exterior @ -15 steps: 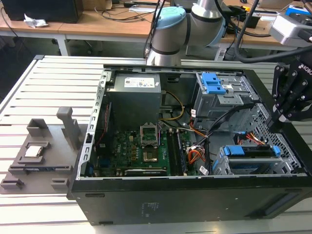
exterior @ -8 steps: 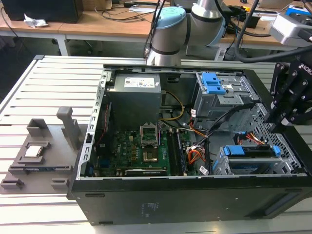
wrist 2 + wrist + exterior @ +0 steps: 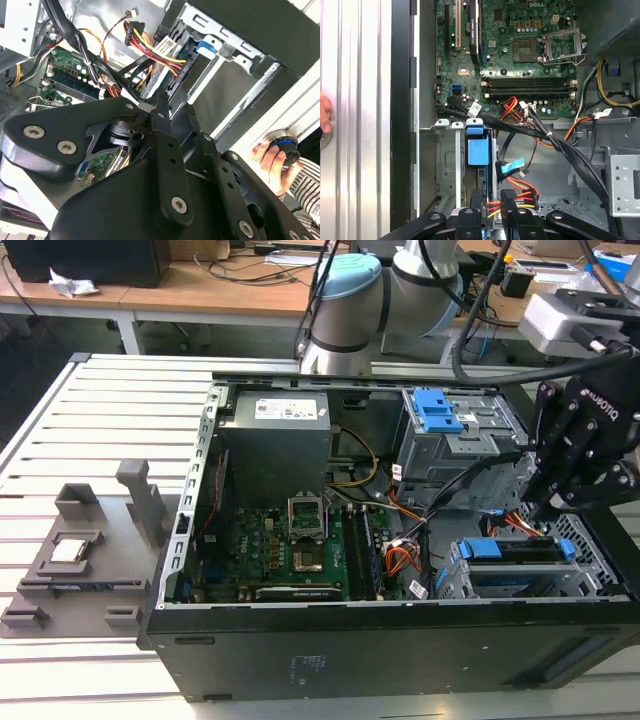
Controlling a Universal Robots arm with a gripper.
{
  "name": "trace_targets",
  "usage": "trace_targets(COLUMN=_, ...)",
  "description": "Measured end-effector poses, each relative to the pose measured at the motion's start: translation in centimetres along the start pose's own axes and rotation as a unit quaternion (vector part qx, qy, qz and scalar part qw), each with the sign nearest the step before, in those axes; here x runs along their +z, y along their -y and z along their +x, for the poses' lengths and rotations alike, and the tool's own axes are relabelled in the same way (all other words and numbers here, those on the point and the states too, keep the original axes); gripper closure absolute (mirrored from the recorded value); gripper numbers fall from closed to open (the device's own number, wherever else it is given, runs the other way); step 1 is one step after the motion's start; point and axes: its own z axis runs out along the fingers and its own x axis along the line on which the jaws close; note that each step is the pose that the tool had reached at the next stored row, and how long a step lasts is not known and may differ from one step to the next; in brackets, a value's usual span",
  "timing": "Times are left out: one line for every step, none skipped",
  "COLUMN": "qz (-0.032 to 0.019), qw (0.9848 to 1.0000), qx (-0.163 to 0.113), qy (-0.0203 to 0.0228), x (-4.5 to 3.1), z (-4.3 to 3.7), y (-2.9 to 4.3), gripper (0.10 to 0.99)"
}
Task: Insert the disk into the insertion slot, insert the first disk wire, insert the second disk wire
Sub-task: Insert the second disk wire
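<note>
The disk (image 3: 500,548) lies inside the insertion slot (image 3: 470,585), the low silver cage at the exterior view's right; its blue carrier tab (image 3: 477,150) shows in the first wrist view. My gripper (image 3: 545,510) hangs just over that cage. In both wrist views its fingers (image 3: 507,197) stand apart near a red-and-yellow disk wire (image 3: 520,192) at the disk's edge. My gripper (image 3: 176,105) is not shut on that wire (image 3: 160,52). A blue flat disk wire (image 3: 512,167) lies loose beside the cage.
The open computer case (image 3: 300,640) holds the green mainboard (image 3: 290,550), a power supply (image 3: 275,440) and a taller grey cage with a blue latch (image 3: 438,410). Cable bundles (image 3: 570,150) cross beside the slot. A person's hand (image 3: 272,160) rests on a knob outside the case.
</note>
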Motion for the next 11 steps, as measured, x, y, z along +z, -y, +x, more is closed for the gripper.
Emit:
trace_targets(qz=0.0, qw=1.0, qx=0.0, qy=0.0001, x=0.19, z=-0.04, y=-0.19, gripper=0.784)
trace_targets(qz=0.0001, qw=1.0, qx=-0.001, qy=0.0001, x=0.42, z=-0.08, y=-0.43, gripper=0.784)
trace_targets(qz=0.0001, qw=1.0, qx=-0.002, qy=0.0001, x=0.62, z=-0.11, y=-0.62, gripper=0.784)
trace_targets(qz=0.0002, qw=1.0, qx=-0.003, qy=0.0, x=0.82, z=-0.13, y=-0.77, gripper=0.784)
trace_targets(qz=0.0003, qw=1.0, qx=-0.004, qy=-0.0002, x=1.01, z=-0.16, y=-0.87, gripper=0.784)
trace_targets(qz=0.0004, qw=1.0, qx=-0.007, qy=-0.0003, x=1.27, z=-0.19, y=-0.97, gripper=0.784)
trace_targets(qz=0.0006, qw=1.0, qx=-0.008, qy=-0.0004, x=1.46, z=-0.21, y=-1.04, gripper=0.784)
trace_targets(qz=0.0007, qw=0.9999, qx=-0.011, qy=-0.0007, x=1.73, z=-0.25, y=-1.19, gripper=0.784)
trace_targets(qz=0.0009, qw=0.9999, qx=-0.014, qy=-0.0009, x=2.05, z=-0.31, y=-1.36, gripper=0.784)
trace_targets(qz=0.0011, qw=0.9999, qx=-0.017, qy=-0.0009, x=2.23, z=-0.4, y=-1.45, gripper=0.784)
trace_targets(qz=0.0013, qw=0.9998, qx=-0.02, qy=-0.0011, x=2.27, z=-0.48, y=-1.52, gripper=0.784)
